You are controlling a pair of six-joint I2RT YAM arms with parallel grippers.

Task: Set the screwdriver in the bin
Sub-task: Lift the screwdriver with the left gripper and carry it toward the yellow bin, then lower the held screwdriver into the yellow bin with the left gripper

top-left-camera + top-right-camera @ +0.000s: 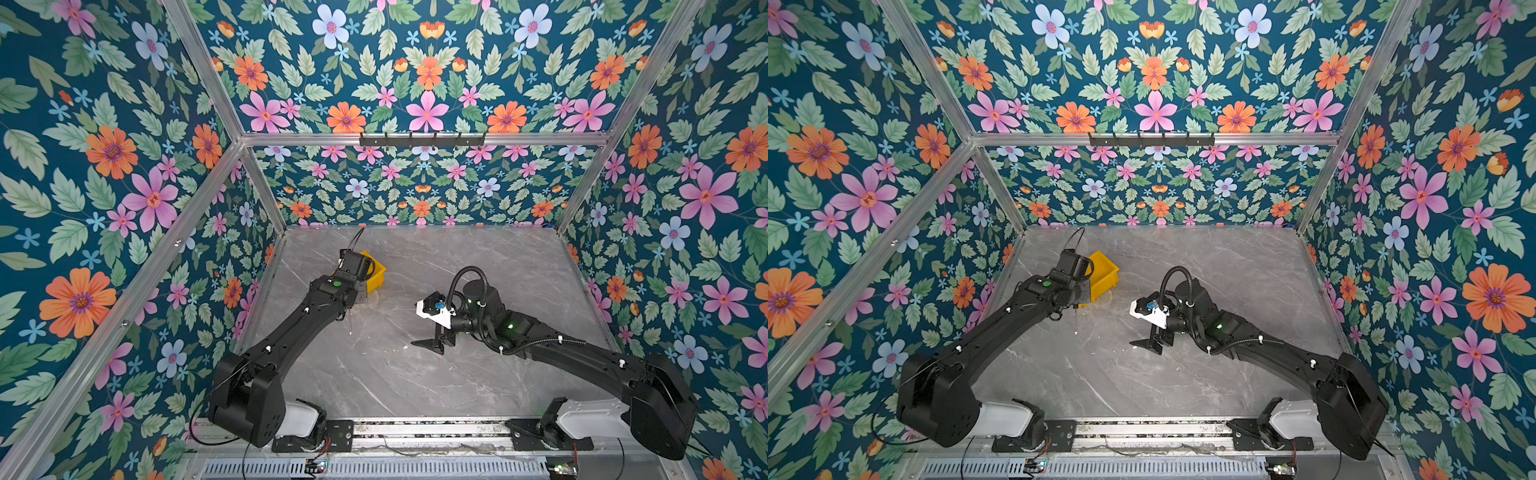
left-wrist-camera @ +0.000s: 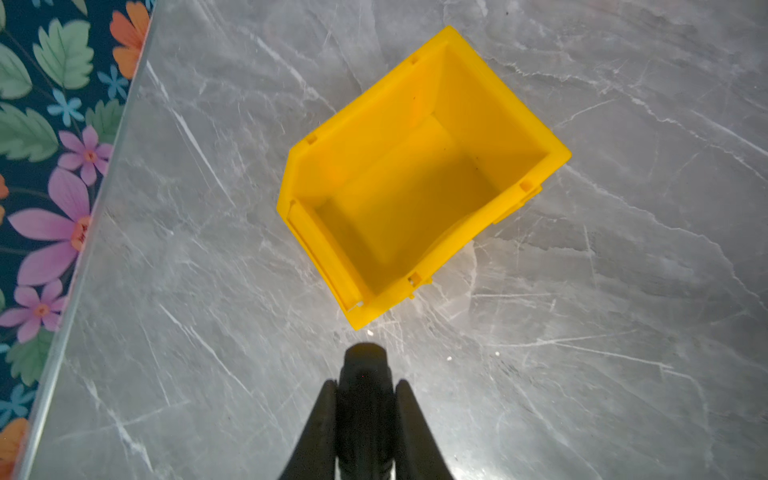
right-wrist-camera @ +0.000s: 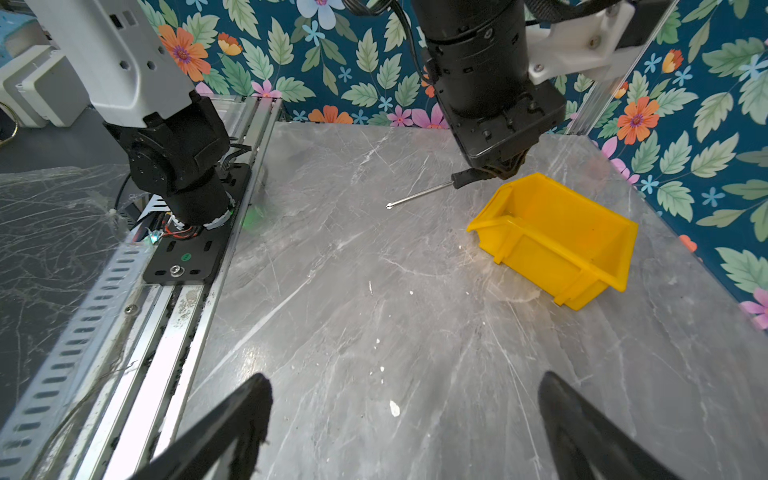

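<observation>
Screwdriver (image 3: 432,190) gripped just outside the bin (image 3: 540,257)
Left hand (image 2: 365,384) clenched on the black handle, with the silver shaft pointing toward the near edge, just on the near side of the bin at the tabletop's (image 1: 457,374) far left. Left arm (image 1: 291,332) hides part of the bin in both top views; the bin's floor lies bare. Right hand (image 3: 404,377), released, hangs well to the right.

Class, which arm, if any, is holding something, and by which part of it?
The left gripper grips the screwdriver by its black handle, with the shaft sticking out free; the right gripper holds nothing.
</observation>
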